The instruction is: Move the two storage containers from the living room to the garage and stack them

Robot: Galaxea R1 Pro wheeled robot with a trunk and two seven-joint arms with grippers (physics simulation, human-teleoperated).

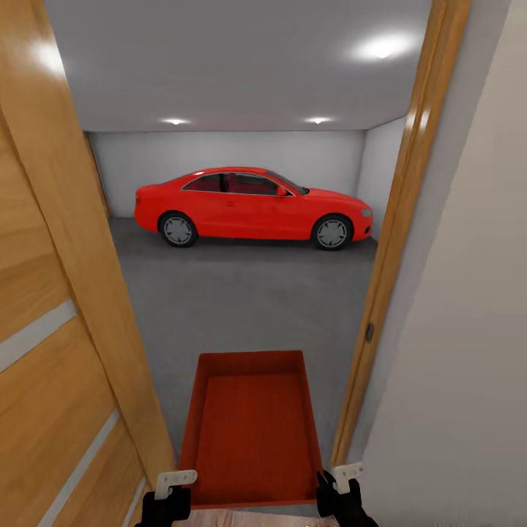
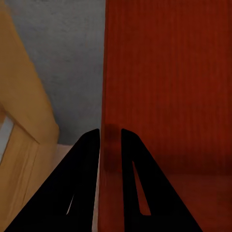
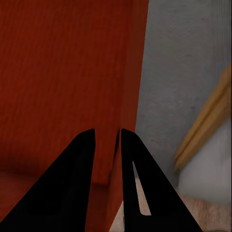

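Head view looks through an open doorway into the garage: pale grey walls, a dark grey rough concrete floor (image 1: 241,293), and a red car (image 1: 252,207) parked side-on at the far wall. A light wooden plank door (image 1: 51,329) stands swung open at the left of the opening; a wooden door frame post (image 1: 399,234) and a pale wall (image 1: 468,329) bound it at the right. One orange-red rectangular lidless storage container (image 1: 251,428) with thin low walls is held out in front of the robot, long axis pointing into the garage, open side up, roughly level, above the threshold between the door and the frame post. The left gripper (image 1: 165,498) sits at the container's near left corner and the right gripper (image 1: 338,492) at its near right corner. In the left wrist view the left gripper (image 2: 110,137) has its two black fingers (image 2: 82,183) close together with the container's thin side wall (image 2: 104,96) clamped between them, one finger inside the bin and one outside. The right wrist view shows the same for the right gripper (image 3: 106,137): fingers (image 3: 77,183) pinched on the opposite side wall (image 3: 137,72), grey concrete and the door frame beyond it. A strip of light wood plank flooring (image 1: 241,518) shows beneath the container's near edge.
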